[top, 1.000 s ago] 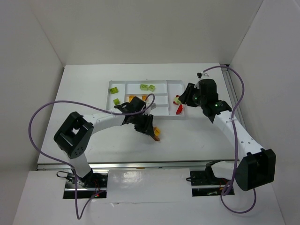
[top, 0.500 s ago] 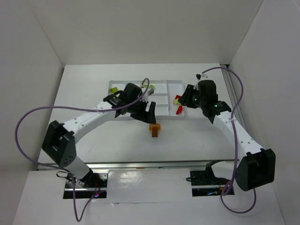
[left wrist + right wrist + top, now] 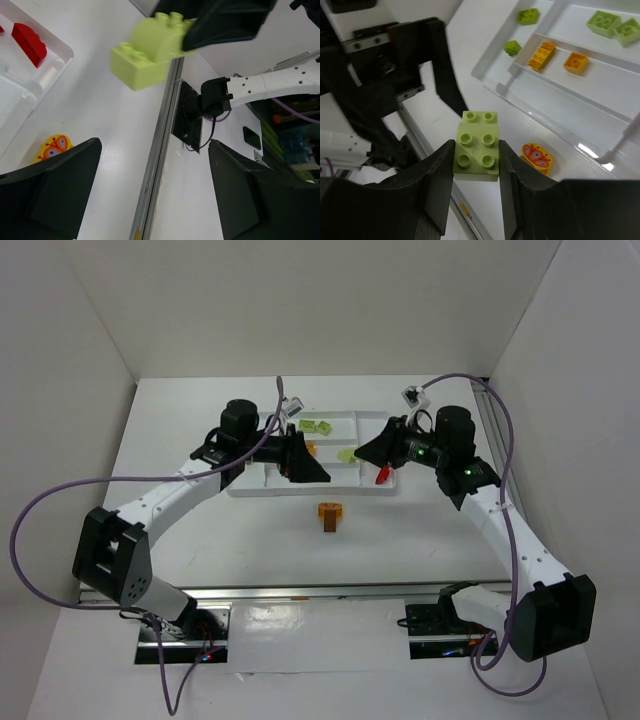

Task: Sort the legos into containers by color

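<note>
At the left we see the left gripper (image 3: 154,144) reaching over the flat white plastic tray (image 3: 375,425), its two dark fingers spread wide apart with nothing between them. The tray lies across the middle of the white table (image 3: 180,420), divided by low ridges. In its 9 o'clock compartment, the right wrist view shows two small lime green plastic bricks (image 3: 528,16). Next to them, a narrow middle section holds two yellow-orange plastic bricks (image 3: 541,54), and at 12 o'clock from those a further section holds a pair of lime green square bricks (image 3: 308,426).

Off the tray, at 6 o'clock from its near edge, a small orange plastic brick with a butterfly print (image 3: 329,513) rests on the table right against a brown brick.

Moving right, a red plastic brick (image 3: 383,475) lies in the tray's 4 o'clock corner. Above that end, we see the right gripper (image 3: 476,145) clamped on a lime green studded plastic brick (image 3: 476,155), one finger pressed against each side, studs facing its wrist camera. That brick is held in the air, clear of table and tray, directly in front of the left gripper's parted fingers.
</note>
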You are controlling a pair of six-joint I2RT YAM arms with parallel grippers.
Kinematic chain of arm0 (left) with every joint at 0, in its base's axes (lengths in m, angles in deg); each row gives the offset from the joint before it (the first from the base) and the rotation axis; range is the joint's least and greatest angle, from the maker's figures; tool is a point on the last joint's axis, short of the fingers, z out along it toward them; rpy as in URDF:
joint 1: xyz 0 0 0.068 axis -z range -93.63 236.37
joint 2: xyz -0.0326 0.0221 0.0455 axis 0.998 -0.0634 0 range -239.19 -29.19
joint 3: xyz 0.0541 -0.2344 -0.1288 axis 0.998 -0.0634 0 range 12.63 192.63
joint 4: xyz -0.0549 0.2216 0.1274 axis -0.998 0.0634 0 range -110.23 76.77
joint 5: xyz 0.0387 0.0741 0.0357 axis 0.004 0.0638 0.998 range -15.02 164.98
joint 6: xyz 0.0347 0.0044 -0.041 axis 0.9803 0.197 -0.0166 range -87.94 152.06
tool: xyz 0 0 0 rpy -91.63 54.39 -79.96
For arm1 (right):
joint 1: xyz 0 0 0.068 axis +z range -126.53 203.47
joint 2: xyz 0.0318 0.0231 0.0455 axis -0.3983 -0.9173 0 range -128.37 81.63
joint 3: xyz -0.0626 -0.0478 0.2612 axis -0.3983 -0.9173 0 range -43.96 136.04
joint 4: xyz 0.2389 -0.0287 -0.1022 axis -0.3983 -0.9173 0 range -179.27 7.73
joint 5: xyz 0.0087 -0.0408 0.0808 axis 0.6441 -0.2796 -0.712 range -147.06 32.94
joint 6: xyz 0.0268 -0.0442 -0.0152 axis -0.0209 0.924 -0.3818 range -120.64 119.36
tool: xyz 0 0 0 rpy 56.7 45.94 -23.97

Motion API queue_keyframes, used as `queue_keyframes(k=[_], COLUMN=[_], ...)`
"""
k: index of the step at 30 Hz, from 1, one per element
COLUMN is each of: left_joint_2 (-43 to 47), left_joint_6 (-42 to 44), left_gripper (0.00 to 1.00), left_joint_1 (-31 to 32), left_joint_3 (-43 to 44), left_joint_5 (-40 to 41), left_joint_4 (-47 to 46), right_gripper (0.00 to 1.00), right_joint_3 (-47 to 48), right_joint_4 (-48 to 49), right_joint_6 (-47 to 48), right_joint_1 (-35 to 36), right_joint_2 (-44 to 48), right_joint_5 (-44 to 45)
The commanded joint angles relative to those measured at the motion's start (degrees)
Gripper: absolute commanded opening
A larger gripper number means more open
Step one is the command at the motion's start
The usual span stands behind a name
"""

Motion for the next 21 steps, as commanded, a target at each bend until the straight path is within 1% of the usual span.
queue_keyframes(k=[1,4,7,10,11,12,13,18,21], left_joint_2=[-1.48,-1.49,-2.72,-3.77,-3.77,-3.77,-3.77,-5.80,-6.93], left_joint_6=[-0.67,1.71,1.56,-1.25,-3.61,-4.86,-5.82,-9.43,-10.92], left_gripper=[0.98,0.98,0.98,0.98,0.98,0.98,0.98,0.98,0.94], left_joint_1=[-1.80,-1.80,-1.80,-1.80,-2.33,-2.33,-2.33,-2.33,-2.33], left_joint_3=[2.59,4.27,4.98,3.67,3.06,2.53,2.52,2.52,3.13], left_joint_5=[-10.38,-10.38,-10.90,-11.61,-11.61,-12.39,-12.40,-12.40,-12.92], left_joint_4=[-9.16,-5.72,-5.09,-10.08,-11.75,-15.94,-17.38,-21.78,-23.11], right_gripper=[0.09,0.09,0.09,0.09,0.09,0.09,0.09,0.09,0.09], right_joint_3=[0.57,1.10,0.57,0.04,0.04,0.04,0.04,0.04,0.04], right_joint_4=[9.06,10.74,14.35,15.24,15.24,15.24,15.24,15.76,15.76], right_joint_6=[-2.04,-2.65,-5.11,-5.65,-5.65,-5.65,-5.65,-5.65,-5.65], right_joint_1=[0.35,0.35,0.35,0.35,0.35,0.35,0.35,0.35,0.35], right_joint_2=[0.90,0.19,-0.33,-1.03,-1.04,-1.04,-1.04,-1.56,-1.56], right_joint_5=[-10.39,-13.82,-15.93,-18.13,-18.14,-18.14,-18.74,-20.24,-20.24])
